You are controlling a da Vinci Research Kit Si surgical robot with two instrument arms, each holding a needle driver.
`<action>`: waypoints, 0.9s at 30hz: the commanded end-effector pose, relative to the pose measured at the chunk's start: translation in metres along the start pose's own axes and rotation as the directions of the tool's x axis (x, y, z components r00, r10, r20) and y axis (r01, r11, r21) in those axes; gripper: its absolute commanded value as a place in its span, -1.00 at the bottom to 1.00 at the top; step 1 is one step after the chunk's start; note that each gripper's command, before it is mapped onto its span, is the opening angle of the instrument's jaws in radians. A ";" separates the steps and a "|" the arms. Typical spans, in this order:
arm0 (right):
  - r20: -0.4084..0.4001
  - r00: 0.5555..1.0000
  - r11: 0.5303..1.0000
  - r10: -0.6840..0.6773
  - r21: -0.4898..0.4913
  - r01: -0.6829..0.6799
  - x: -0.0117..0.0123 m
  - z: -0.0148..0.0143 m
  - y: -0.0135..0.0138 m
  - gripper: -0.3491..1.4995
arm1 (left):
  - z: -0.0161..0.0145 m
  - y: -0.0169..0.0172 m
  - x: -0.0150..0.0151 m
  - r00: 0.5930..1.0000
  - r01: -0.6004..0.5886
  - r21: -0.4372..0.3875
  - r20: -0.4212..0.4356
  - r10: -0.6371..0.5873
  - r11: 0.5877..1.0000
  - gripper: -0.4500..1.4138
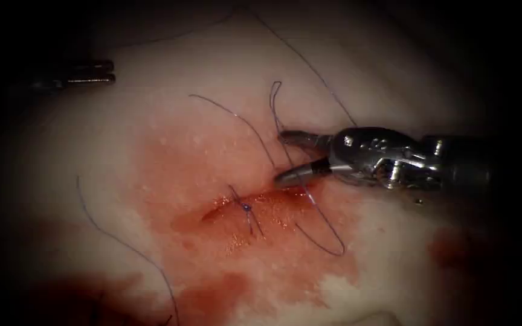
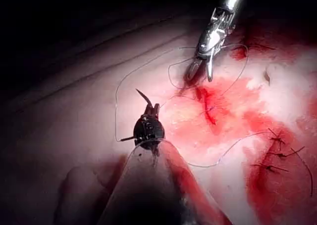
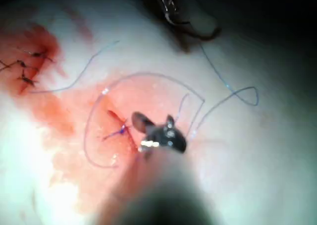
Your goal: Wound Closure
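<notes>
Nearest, a loop of thread (image 1: 327, 241) lies on the tissue (image 1: 170, 121) at 5 o'clock of the cut (image 1: 273, 199). The cut runs roughly 8 to 2 o'clock through red fluid (image 1: 212, 290) and carries one knotted stitch (image 1: 246, 207). At its right end the right claw (image 1: 284, 158) stands apart, holding nothing, with thread passing between its jaws and its lower tip touching the tissue. Far off at 10 o'clock, with open tissue between, the left claw (image 2: 151, 107) seems clamped partway along the needle (image 2: 142, 96), which is clear of the tissue.
</notes>
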 end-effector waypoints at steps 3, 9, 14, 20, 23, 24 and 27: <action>0.000 1.000 1.000 0.027 -0.015 -0.027 -0.0002 0.0027 0.0014 0.36 | 0.0007 -0.0002 -0.0003 1.000 -0.001 -0.002 -0.001 0.001 1.000 -1.00; -0.003 0.998 0.998 0.058 -0.028 -0.058 0.0006 0.0041 0.0018 0.36 | 0.0007 -0.0002 -0.0003 1.000 -0.001 -0.002 -0.001 0.001 1.000 -1.00; -0.006 0.997 0.996 0.072 -0.045 -0.072 0.0014 0.0057 0.0026 0.36 | 0.0007 -0.0002 -0.0003 1.000 -0.002 -0.002 -0.004 0.002 1.000 -1.00; -0.005 0.997 0.994 0.080 -0.070 -0.080 0.0017 0.0071 0.0044 0.23 | 0.0007 -0.0002 -0.0003 1.000 -0.002 -0.002 -0.004 0.002 1.000 -1.00; 0.008 0.997 0.994 0.081 -0.071 -0.080 0.0013 0.0078 0.0046 -0.66 | 0.0008 -0.0002 -0.0003 1.000 -0.002 -0.002 -0.004 0.002 1.000 -1.00; 0.011 0.996 0.995 0.085 -0.061 -0.084 0.0011 0.0079 0.0046 -1.00 | 0.0008 -0.0002 -0.0003 1.000 -0.002 -0.002 -0.005 0.002 1.000 -1.00; 0.020 0.997 0.997 0.079 -0.023 -0.079 0.0008 0.0082 0.0042 -1.00 | 0.0009 -0.0001 -0.0003 1.000 -0.003 -0.005 -0.003 0.003 1.000 -1.00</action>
